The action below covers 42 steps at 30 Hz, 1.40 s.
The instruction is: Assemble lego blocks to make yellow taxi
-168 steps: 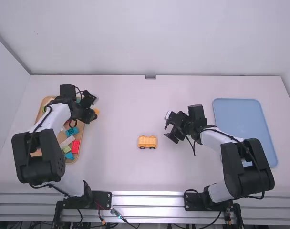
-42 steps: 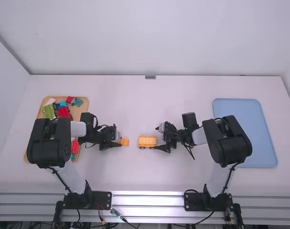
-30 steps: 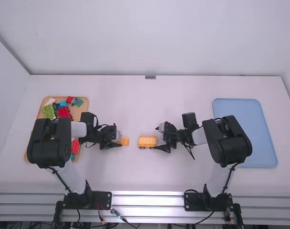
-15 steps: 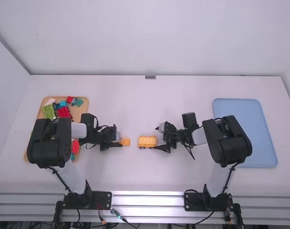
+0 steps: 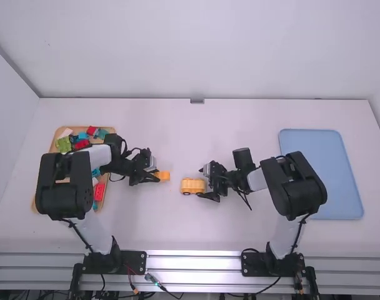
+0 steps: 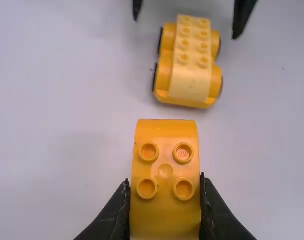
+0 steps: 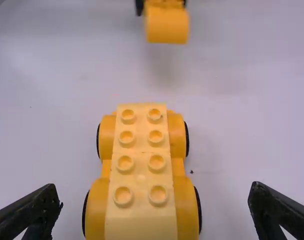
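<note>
Yellow car base (image 7: 142,170) w/ 4 wheels, pale 8-stud top, upright on table (image 5: 159,225), orange-yellow 4-stud block (image 6: 165,170), studs up, curved end, in L gripper (image 5: 157,175), nr base

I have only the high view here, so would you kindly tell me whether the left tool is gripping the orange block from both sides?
Observer: Yes, the left tool is closed on both sides of the orange block.
Operator: Thank you. Is the right tool touching the wheeled base?
Observer: No, a gap shows between each of its fingers and the base.
Operator: And how many studs show on the held block?
Observer: Four, in two rows of two.
</note>
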Each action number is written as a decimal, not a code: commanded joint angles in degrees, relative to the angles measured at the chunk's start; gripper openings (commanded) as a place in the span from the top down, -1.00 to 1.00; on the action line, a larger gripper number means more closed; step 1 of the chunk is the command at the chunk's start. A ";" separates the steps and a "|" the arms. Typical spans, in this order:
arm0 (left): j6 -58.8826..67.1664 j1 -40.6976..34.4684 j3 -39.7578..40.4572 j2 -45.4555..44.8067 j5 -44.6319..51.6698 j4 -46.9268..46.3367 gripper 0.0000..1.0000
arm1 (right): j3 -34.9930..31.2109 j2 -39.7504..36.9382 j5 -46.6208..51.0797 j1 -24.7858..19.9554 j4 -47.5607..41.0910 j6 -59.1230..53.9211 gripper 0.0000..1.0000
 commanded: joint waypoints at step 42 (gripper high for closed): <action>-17.77 -12.70 -1.07 -0.81 6.23 12.46 0.96 | 1.18 11.34 -2.40 1.01 15.78 8.90 -0.01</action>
